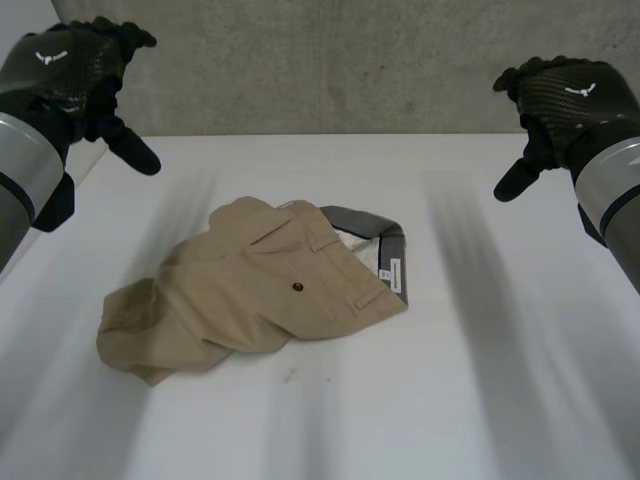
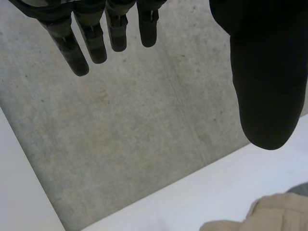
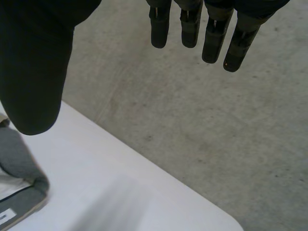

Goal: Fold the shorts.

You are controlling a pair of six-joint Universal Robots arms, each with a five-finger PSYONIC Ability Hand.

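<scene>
Tan shorts (image 1: 250, 290) lie crumpled in the middle of the white table (image 1: 480, 380), the grey-lined waistband (image 1: 375, 232) toward the right with a white label inside, the legs bunched toward the left. My left hand (image 1: 75, 70) hovers high above the table's far left, open and holding nothing. My right hand (image 1: 565, 100) hovers high at the far right, open and holding nothing too. In the left wrist view the straight fingers (image 2: 86, 41) and thumb (image 2: 264, 72) hang in front of the wall, a tan corner of the shorts (image 2: 269, 214) below. The right wrist view shows the waistband (image 3: 19, 163) under the thumb (image 3: 33, 67).
The grey concrete wall (image 1: 330, 60) lies beyond the table's far edge. Bare white tabletop surrounds the shorts on every side.
</scene>
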